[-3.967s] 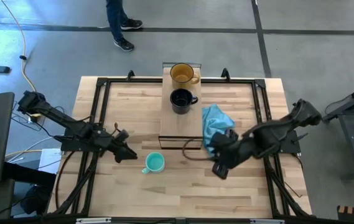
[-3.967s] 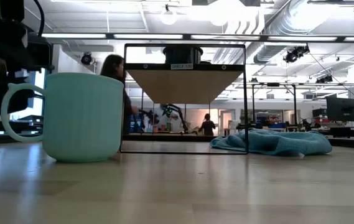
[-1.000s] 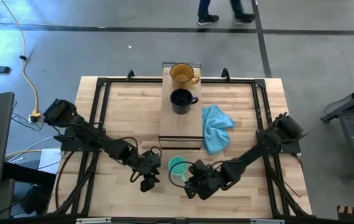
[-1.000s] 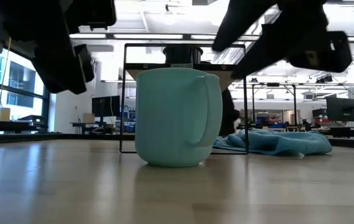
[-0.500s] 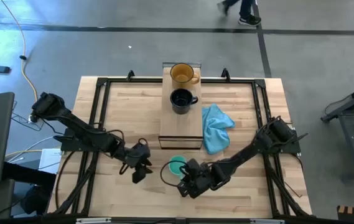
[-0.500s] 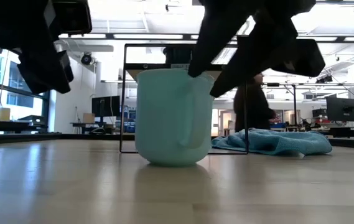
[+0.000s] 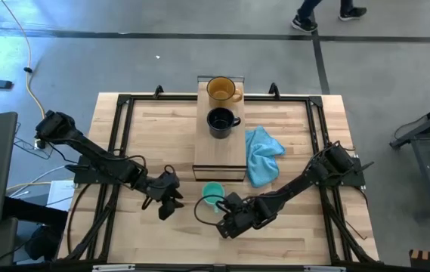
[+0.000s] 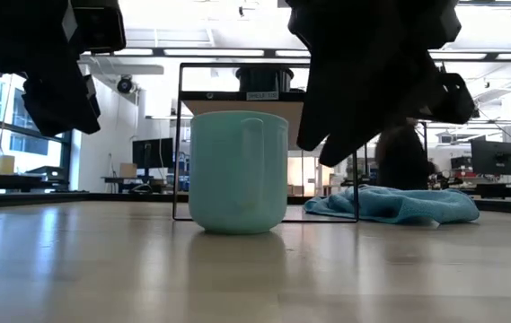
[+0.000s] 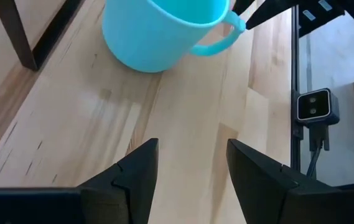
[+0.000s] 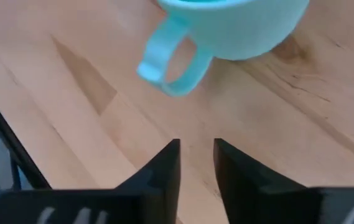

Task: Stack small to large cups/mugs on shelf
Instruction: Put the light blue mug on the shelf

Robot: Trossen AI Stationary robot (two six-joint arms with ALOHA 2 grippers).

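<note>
The small teal handled mug (image 7: 213, 191) stands upright on the wooden table (image 7: 298, 227), just near of the long light-wood shelf (image 7: 220, 155). The right gripper (image 7: 226, 223) is nearly closed beside its handle; the left gripper (image 7: 168, 204) is open, apart.

A: Teal mug (image 10: 239, 25) in right wrist view, rim cut by pic edge. Right claw (image 8: 363, 81) in low view hides part of the shelf (image 8: 268, 99).

B: Yes. Black mug (image 8: 264, 79) there is mostly hidden; the person (image 7: 324, 11) in high view is cut off, only legs.
</note>
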